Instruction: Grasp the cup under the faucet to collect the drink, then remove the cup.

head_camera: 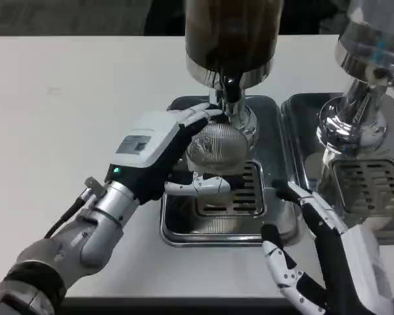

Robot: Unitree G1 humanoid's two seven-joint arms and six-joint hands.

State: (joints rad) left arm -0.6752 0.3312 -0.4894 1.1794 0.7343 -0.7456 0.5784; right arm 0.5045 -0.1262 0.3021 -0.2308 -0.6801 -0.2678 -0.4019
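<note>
2nd dispenser [371, 79] w/ drip tray [368, 190] at right.

We look down from the robot's head, close over the white worktop [79, 98]. Our view faces forward, toward twelve o'clock, where the dispenser [233, 39] stands.
</note>
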